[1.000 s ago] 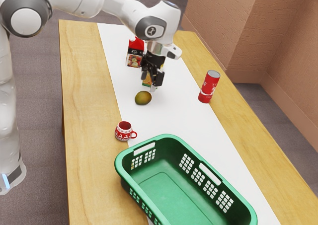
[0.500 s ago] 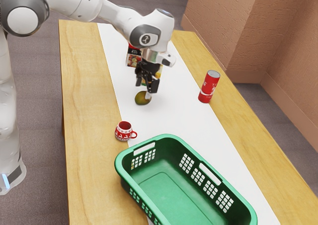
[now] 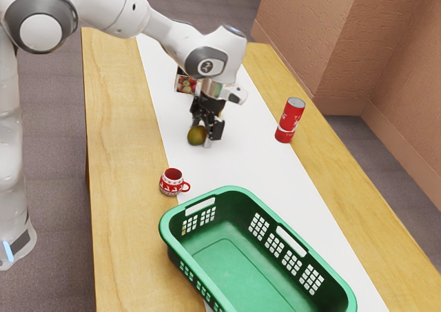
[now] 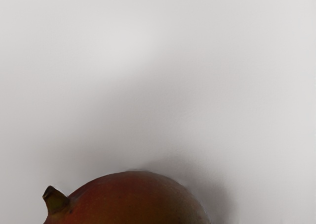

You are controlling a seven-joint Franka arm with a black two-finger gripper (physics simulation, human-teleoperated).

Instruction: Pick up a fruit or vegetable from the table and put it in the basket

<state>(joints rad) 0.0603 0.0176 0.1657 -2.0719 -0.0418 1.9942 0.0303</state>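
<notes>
My gripper [image 3: 202, 134] is low over the white runner, open, its fingers spread around the mango's upper part. The green-brown mango [image 3: 196, 135] rests there, with one pale fingertip right beside it; whether the far finger touches it is hidden. In the wrist view the mango [image 4: 133, 199] is reddish brown, with a short stem, just under my hand. The green basket [image 3: 241, 264] stands toward the exterior view's bottom, apart from the mango, and I see nothing inside it.
A red patterned mug [image 3: 171, 182] stands between the mango and the basket, near the runner's edge. The red can [image 3: 290, 121] is upright toward the exterior view's right. Behind my hand is a carton with fruit pictures [image 3: 185, 84], partly hidden.
My hand has come down and toward the exterior view's left, from above and behind the mango to around it. The mango's outline has turned slightly and looks narrower and taller.
</notes>
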